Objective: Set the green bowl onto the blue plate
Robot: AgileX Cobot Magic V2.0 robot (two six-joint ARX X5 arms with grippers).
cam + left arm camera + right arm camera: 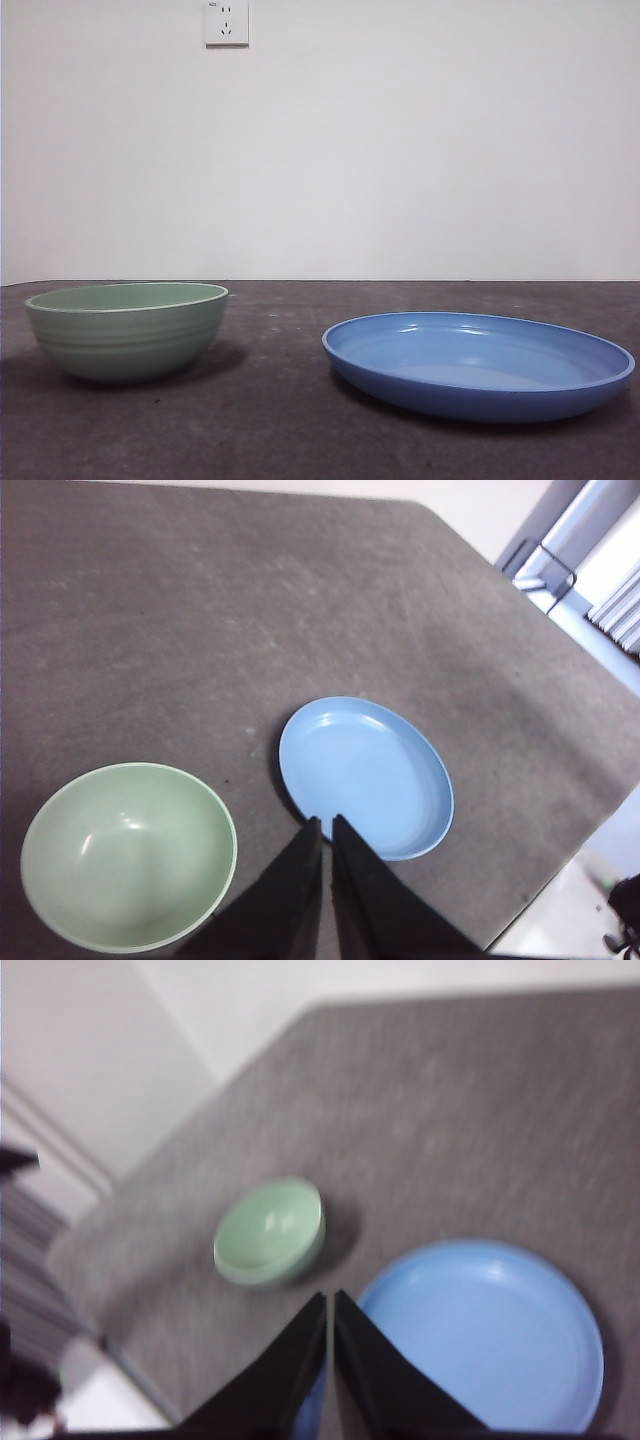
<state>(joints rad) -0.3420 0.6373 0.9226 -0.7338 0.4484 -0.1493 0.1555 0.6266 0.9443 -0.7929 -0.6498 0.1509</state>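
Bowl, green, upright beside blue plate, apart on table; left gripper and right gripper closed, empty, aloft.

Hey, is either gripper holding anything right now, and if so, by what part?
Nothing is held. The left gripper and right gripper are both shut on air above the table. The green bowl and blue plate sit apart, untouched.

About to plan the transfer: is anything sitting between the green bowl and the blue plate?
Nothing visible does. The green bowl and blue plate sit apart on the dark table with only bare tabletop between them. Both are empty, and neither tool is near the bowl.
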